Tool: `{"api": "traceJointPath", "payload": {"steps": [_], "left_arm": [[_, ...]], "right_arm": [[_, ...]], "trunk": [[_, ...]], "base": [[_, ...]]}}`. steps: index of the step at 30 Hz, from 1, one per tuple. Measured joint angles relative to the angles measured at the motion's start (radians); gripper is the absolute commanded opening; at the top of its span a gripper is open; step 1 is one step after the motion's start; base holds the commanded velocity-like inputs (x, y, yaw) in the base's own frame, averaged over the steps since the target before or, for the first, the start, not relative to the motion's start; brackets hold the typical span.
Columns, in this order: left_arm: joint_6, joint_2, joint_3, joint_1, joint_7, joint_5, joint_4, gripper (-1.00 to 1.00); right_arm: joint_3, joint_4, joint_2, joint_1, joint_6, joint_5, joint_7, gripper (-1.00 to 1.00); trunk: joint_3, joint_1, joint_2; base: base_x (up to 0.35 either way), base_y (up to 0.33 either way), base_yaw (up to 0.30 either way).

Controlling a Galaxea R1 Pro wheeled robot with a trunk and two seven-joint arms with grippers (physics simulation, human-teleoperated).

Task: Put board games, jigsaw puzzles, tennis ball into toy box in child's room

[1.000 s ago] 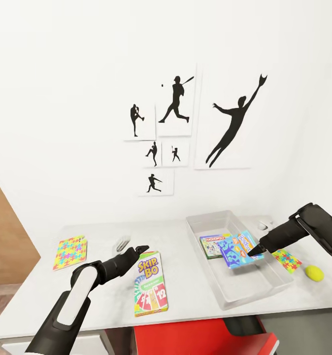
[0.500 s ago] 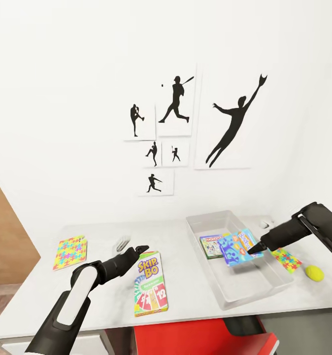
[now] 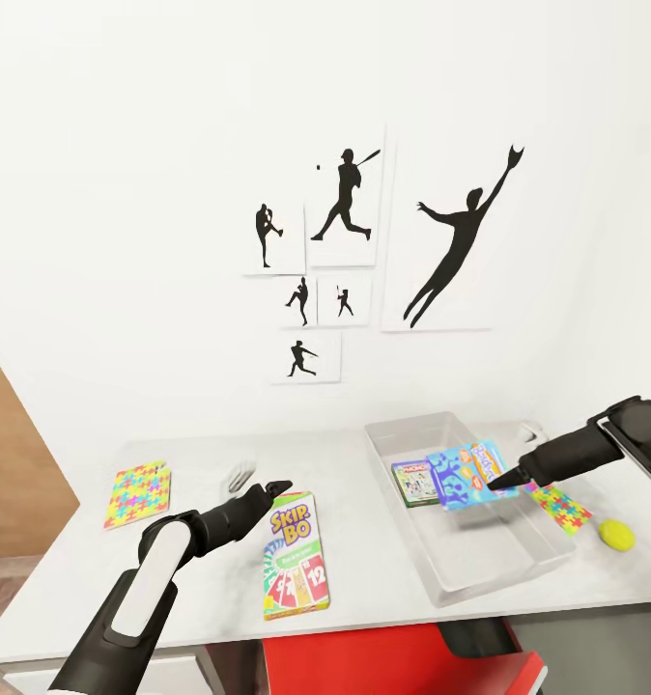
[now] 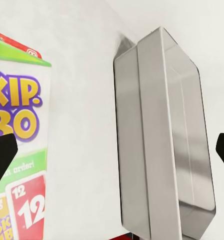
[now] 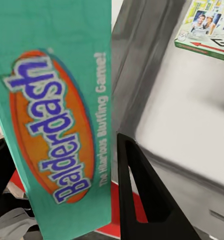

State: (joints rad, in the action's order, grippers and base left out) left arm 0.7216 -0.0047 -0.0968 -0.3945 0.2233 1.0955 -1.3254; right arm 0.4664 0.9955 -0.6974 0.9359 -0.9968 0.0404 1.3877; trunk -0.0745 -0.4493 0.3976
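Right gripper (image 3: 507, 476) is clamped on the blue game box (image 3: 470, 473), holding it tilted above the grey bin (image 3: 548, 541); a green game box (image 3: 414, 481) lies flat inside. Left gripper (image 3: 272, 487) has its fingers apart, hovering by the Skip-Bo box (image 3: 295, 555) on the table (image 3: 200, 589). One puzzle (image 3: 138, 493) lies at the table's left end, the other puzzle (image 3: 562, 509) and the ball (image 3: 616, 533) right of the bin.

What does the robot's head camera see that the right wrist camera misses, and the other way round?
The head view adds the wall pictures, a puzzle square, the tennis ball and the Skip-Bo box. The right wrist view, up close, lets you read "Balderdash" on the teal side of the held game box. Both show the grey toy box and the green game box lying inside it.
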Motion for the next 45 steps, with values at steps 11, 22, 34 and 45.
{"api": "traceJointPath", "payload": {"steps": [11, 22, 34, 45], "left_arm": [[0.0, 0.0, 0.0, 0.0, 0.0, 0.0, 0.0, 1.0], [0.0, 0.0, 0.0, 0.0, 0.0, 0.0, 0.0, 1.0], [0.0, 0.0, 0.0, 0.0, -0.001, 0.0, 0.0, 1.0], [0.0, 0.0, 0.0, 0.0, -0.001, 0.0, 0.0, 1.0]], "right_arm": [[0.008, -0.004, 0.0, -0.003, 0.006, 0.035, 0.002, -1.0], [0.014, -0.005, 0.005, -0.012, 0.008, 0.039, 0.002, -1.0], [0.054, -0.006, 0.016, -0.015, 0.01, 0.04, 0.001, -1.0], [0.074, -0.006, 0.017, -0.014, 0.011, 0.04, -0.001, -1.0]], "trunk": [[0.0, 0.0, 0.0], [-0.002, 0.0, 0.0], [-0.017, 0.0, 0.0], [-0.034, 0.0, 0.0]], "base": [[0.0, 0.0, 0.0], [0.0, 0.0, 0.0], [0.0, 0.0, 0.0], [0.0, 0.0, 0.0]]}}
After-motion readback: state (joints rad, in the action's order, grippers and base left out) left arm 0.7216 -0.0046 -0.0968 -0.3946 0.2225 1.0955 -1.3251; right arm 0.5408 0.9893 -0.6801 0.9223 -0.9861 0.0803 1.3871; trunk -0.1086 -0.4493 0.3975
